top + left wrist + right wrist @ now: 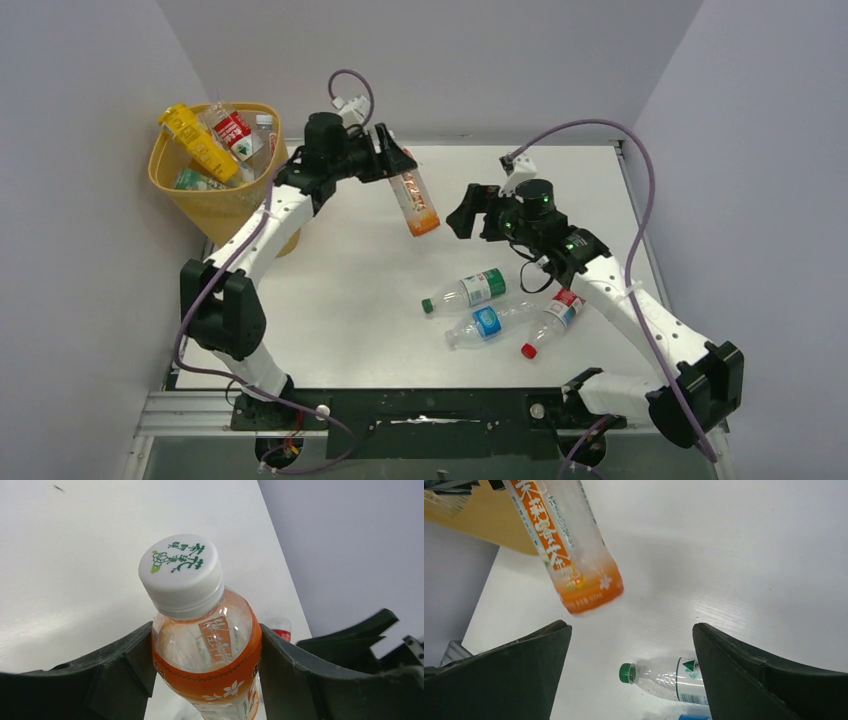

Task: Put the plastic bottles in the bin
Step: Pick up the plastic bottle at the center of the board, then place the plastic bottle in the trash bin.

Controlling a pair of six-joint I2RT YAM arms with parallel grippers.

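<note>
Three bottles lay on the table (330,300): green-capped bottle (468,290), blue-labelled bottle (484,325), red-capped bottle (552,318). Left gripper (388,165) clamped the orange bottle (416,203) by its upper body, aloft between bin (215,205) and right gripper (470,212), which stood wide apart, empty.

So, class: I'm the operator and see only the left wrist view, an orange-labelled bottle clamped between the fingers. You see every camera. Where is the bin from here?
Observer: The bin stands by the table's far-left corner, left of the orange bottle, with several bottles inside.
Operator: What lies on the table?
Observer: Three, lying down: a green-capped bottle, a blue-labelled bottle, a red-capped bottle.
Operator: And the right gripper?
Observer: Open, empty, pointing at the orange bottle's base.
</note>
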